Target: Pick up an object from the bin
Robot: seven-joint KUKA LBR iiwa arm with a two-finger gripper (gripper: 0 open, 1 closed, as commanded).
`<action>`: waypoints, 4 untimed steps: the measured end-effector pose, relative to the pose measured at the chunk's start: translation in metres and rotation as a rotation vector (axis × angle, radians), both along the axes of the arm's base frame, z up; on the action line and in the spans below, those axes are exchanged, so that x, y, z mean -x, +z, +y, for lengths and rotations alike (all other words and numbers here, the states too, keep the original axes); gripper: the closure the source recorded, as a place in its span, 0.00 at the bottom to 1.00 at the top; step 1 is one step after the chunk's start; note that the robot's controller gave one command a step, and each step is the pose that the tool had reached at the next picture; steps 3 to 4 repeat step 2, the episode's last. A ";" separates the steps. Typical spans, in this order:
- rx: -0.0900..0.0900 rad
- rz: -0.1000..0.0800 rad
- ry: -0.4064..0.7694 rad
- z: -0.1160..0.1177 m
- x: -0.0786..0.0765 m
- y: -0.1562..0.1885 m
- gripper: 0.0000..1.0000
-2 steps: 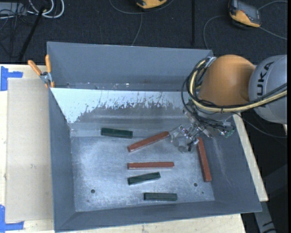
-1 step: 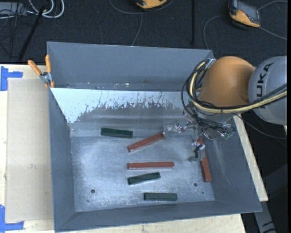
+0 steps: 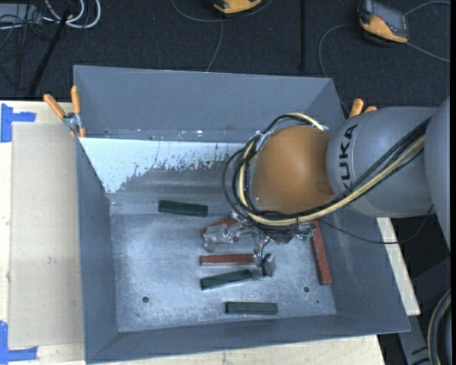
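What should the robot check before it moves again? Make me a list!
1. Gripper is inside the grey bin, low over the middle of the floor: ok.
2. Something to pick is right there. A brown bar lies flat beside the gripper: ok.
3. Little room around that bar. The nearest green bar lies close alongside and might get bumped: not ok.
4. Brown bar already gripped: cannot tell.
5. Other things are out of the way. The second brown bar by the right wall, the back green bar and the front green bar all lie apart: ok.
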State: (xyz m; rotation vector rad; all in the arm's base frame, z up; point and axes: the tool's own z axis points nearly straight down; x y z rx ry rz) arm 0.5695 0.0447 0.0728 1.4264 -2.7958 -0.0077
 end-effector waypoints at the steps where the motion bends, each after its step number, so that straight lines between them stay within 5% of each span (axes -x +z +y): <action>1: 0.002 -0.003 -0.006 -0.003 -0.001 0.001 1.00; 2: 0.001 -0.011 -0.009 0.014 0.059 0.163 1.00; 4: 0.001 -0.011 -0.009 0.014 0.059 0.163 1.00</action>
